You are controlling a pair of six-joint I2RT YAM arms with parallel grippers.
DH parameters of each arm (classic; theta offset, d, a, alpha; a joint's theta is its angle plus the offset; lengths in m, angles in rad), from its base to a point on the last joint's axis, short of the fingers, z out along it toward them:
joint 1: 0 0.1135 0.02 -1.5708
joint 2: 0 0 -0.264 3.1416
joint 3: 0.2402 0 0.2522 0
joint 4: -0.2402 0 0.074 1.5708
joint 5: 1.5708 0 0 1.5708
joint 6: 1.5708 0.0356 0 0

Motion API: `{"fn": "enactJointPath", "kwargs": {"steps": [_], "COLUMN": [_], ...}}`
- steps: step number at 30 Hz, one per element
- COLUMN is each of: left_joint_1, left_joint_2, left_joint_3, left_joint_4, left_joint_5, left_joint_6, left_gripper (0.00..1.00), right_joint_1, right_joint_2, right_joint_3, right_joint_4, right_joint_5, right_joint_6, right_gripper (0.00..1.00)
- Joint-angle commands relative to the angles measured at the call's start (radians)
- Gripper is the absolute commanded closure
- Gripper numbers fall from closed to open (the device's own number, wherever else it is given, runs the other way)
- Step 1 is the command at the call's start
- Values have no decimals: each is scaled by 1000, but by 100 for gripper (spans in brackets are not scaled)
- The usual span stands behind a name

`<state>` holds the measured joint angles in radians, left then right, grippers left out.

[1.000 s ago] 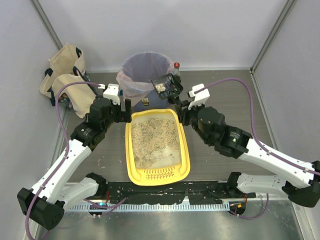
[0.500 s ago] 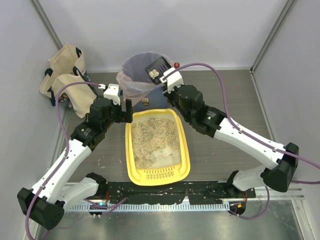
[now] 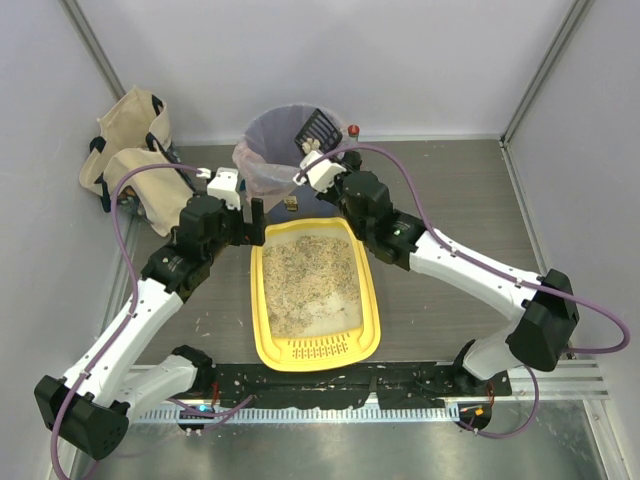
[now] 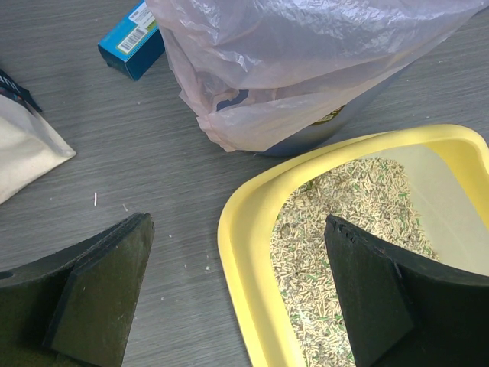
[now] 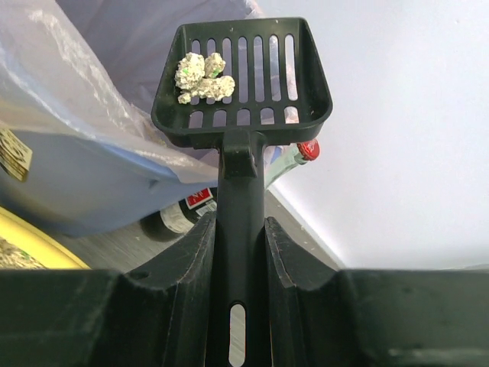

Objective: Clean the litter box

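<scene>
The yellow litter box [image 3: 373, 300] lies mid-table, beige granules [image 3: 310, 280] inside and its grille at the near end. My right gripper [image 3: 311, 152] is shut on the handle of a black slotted scoop [image 3: 318, 127], held over the right rim of the blue bin [image 3: 262, 160]. In the right wrist view the scoop [image 5: 243, 73] carries pale clumps [image 5: 200, 76], with the fingers of the gripper [image 5: 238, 229] pressed on the handle. My left gripper [image 3: 250, 216] stands open at the box's far left corner; in its wrist view it [image 4: 237, 224] straddles the yellow rim [image 4: 244, 260].
A clear liner [image 4: 306, 61] drapes over the bin. To the right of the bin is a bottle with a red cap [image 3: 352, 130]. A canvas tote bag [image 3: 130, 150] sits at the far left, with a small blue box [image 4: 134, 42] near it. Walls close in the back and sides.
My right arm has swung the scoop with its clumps left and farther back, from beside the bin to above its rim. The left arm has not moved.
</scene>
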<state>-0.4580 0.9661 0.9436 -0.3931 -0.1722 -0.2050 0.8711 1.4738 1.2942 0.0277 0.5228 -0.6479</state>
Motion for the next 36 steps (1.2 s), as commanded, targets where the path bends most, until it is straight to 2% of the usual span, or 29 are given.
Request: {"fn": "enactJointPath", "kwargs": {"steps": [1, 15, 25, 36], "left_joint_1": [-2, -4, -2, -2], "left_joint_2": [-9, -10, 31, 31], "left_joint_3": [7, 9, 55, 54], "left_joint_4": [37, 39, 42, -1], "left_joint_5": [-4, 7, 138, 89], "left_joint_6": [-1, -10, -120, -73], "left_gripper": [2, 2, 2, 2], "right_joint_1": [-1, -3, -4, -4], "right_joint_2": [-64, -89, -61, -15], "right_joint_3": [-45, -107, -105, -116], "right_joint_4": [155, 271, 333, 387], "right_joint_5": [20, -16, -37, -3], "right_joint_6": [-160, -392, -607, -832], "right_gripper": [99, 99, 99, 99]}}
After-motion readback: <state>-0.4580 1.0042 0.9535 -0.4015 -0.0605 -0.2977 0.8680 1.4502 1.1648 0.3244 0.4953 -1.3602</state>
